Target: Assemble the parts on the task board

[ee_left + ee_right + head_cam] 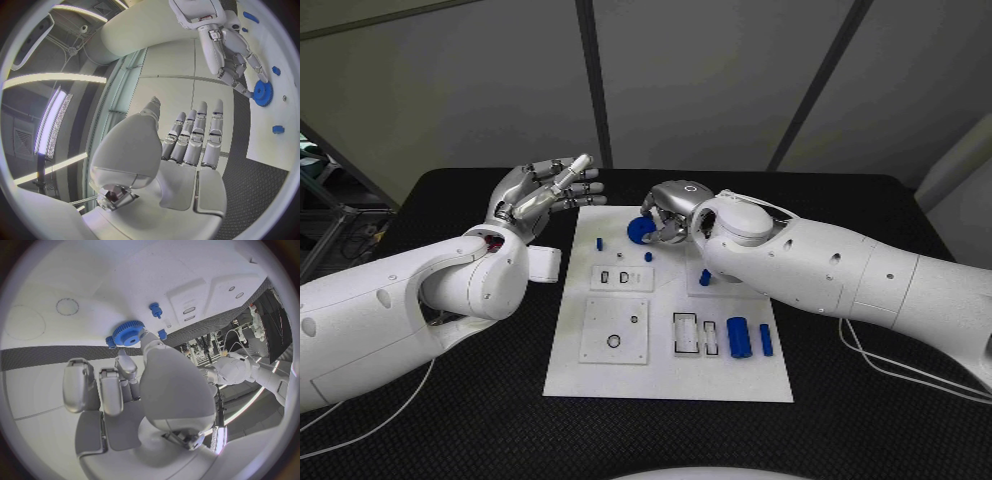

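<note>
The white task board (668, 372) lies in the middle of the black table. My right hand (671, 208) reaches over its far edge and pinches a blue gear (640, 232) at its fingertips. The left wrist view shows that gear (262, 93) under the right hand's fingers (240, 65), and the right wrist view shows the gear (128, 333) just past my right hand (134, 385). My left hand (545, 192) hovers open, fingers spread, left of the board's far corner and holds nothing; the left hand (187, 145) looks the same in its own wrist view.
A blue peg (599, 243) and two small blue pieces (648, 257) (705, 277) stand on the board. Two blue cylinders (737, 335) (766, 340) lie beside a slotted frame (687, 333). Two white blocks (620, 278) (615, 335) sit on the board's left half.
</note>
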Robot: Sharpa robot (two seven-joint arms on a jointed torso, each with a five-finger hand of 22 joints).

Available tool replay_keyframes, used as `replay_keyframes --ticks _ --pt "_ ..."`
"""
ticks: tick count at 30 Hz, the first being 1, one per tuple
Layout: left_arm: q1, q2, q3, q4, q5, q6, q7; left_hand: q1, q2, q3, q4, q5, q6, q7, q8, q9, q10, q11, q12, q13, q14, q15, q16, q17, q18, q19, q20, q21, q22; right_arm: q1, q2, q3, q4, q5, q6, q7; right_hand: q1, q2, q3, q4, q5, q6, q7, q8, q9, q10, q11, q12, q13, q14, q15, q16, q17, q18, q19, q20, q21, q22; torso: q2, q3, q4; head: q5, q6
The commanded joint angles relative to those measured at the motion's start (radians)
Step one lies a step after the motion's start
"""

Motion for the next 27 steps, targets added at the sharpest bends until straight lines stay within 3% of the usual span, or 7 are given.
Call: replay_keyframes --ticks 1,4,6,10,14,21,27 --pt "0.002 0.001 0.001 0.000 -0.006 0.011 0.005 0.000 0.009 0.000 -0.006 -0.005 -0.002 0.060 -0.006 -0.001 -0.004 0.003 -0.004 -0.001 -0.004 0.005 -0.006 0.001 0.049 0.005 0.000 -0.003 -0.002 0.002 0.001 0.000 0.000 0.009 0.021 0.003 -0.010 -0.009 0.001 0.019 0.002 -0.006 -0.001 -0.003 -0.001 -0.008 0.001 -0.005 -0.001 0.086 0.009 0.002 0.173 -0.006 0.000 0.009 -0.005 0.003 0.000 0.0000 0.0001 0.000 -0.001" --pt "0.002 0.000 0.001 0.000 -0.006 0.011 0.005 0.000 0.009 0.000 -0.006 -0.005 -0.002 0.060 -0.006 -0.001 -0.004 0.003 -0.004 -0.001 -0.004 0.005 -0.006 0.001 0.049 0.005 0.000 -0.003 -0.002 0.002 0.001 0.000 0.000 0.020 0.032 0.006 -0.032 -0.006 -0.002 0.042 0.017 0.008 -0.002 0.004 0.002 -0.003 0.000 0.002 0.007 0.086 0.009 0.003 0.175 -0.006 0.001 0.011 -0.004 0.004 -0.001 0.0003 -0.0001 0.000 -0.001" --pt "0.002 0.000 0.001 0.000 -0.006 0.010 0.004 0.000 0.009 0.000 -0.006 -0.005 -0.002 0.060 -0.006 -0.001 -0.004 0.003 -0.004 -0.001 -0.004 0.005 -0.006 0.001 0.049 0.005 0.000 -0.003 -0.002 0.002 0.000 0.000 0.000 0.032 0.039 0.008 -0.072 0.014 -0.003 0.061 0.038 0.021 -0.004 0.010 0.004 -0.001 -0.002 0.006 0.010 0.086 0.008 0.003 0.175 -0.005 0.000 0.011 -0.005 0.004 0.000 0.0003 -0.0004 0.000 -0.001" --pt "0.002 0.000 0.001 0.000 -0.006 0.009 0.004 0.000 0.009 0.000 -0.007 -0.005 -0.004 0.060 -0.007 -0.001 -0.004 0.003 -0.004 -0.001 -0.004 0.005 -0.006 0.001 0.049 0.005 0.000 -0.003 -0.002 0.002 -0.002 0.000 -0.001 0.058 0.055 0.013 -0.156 0.053 -0.013 0.061 0.066 0.032 -0.008 0.013 0.004 0.004 -0.003 0.014 0.018 0.086 0.007 0.004 0.177 -0.005 0.001 0.009 -0.005 0.005 0.000 0.0003 -0.0006 0.000 0.000" --pt "0.002 0.000 0.001 0.000 -0.006 0.009 0.004 0.000 0.009 0.000 -0.007 -0.005 -0.004 0.060 -0.007 -0.001 -0.004 0.003 -0.004 -0.001 -0.004 0.005 -0.006 0.001 0.049 0.005 0.000 -0.003 -0.002 0.002 -0.004 0.000 0.000 0.080 0.071 0.021 -0.193 0.071 -0.034 0.059 0.130 0.060 -0.018 0.023 0.007 0.019 -0.011 0.032 0.039 0.087 0.001 0.005 0.180 -0.006 0.003 0.005 -0.003 0.008 0.000 0.0003 -0.0001 0.001 -0.002" --pt "0.002 0.000 0.001 -0.001 -0.006 0.009 0.003 0.000 0.009 0.000 -0.007 -0.005 -0.004 0.060 -0.007 -0.001 -0.004 0.003 -0.004 -0.001 -0.004 0.005 -0.006 0.001 0.049 0.005 0.000 -0.003 -0.002 0.002 -0.005 0.000 -0.002 0.090 0.081 0.018 -0.206 0.083 -0.045 0.060 0.132 0.064 -0.021 0.020 0.006 0.027 -0.015 0.041 0.050 0.088 -0.003 0.007 0.183 -0.007 0.005 0.001 -0.002 0.011 0.000 0.0002 0.0001 0.002 -0.005" --pt "0.002 0.000 0.001 -0.002 -0.006 0.010 0.003 0.000 0.009 0.000 -0.007 -0.005 -0.004 0.060 -0.007 -0.001 -0.004 0.003 -0.004 -0.001 -0.004 0.005 -0.006 0.001 0.049 0.005 0.000 -0.003 -0.002 0.002 -0.015 0.000 0.002 0.087 0.062 0.008 -0.196 0.078 -0.061 0.049 0.133 0.039 -0.008 0.000 -0.002 0.024 -0.005 0.041 0.051 0.088 0.004 0.008 0.187 -0.008 0.007 0.004 0.000 0.015 -0.001 0.0000 0.0002 0.003 -0.006"
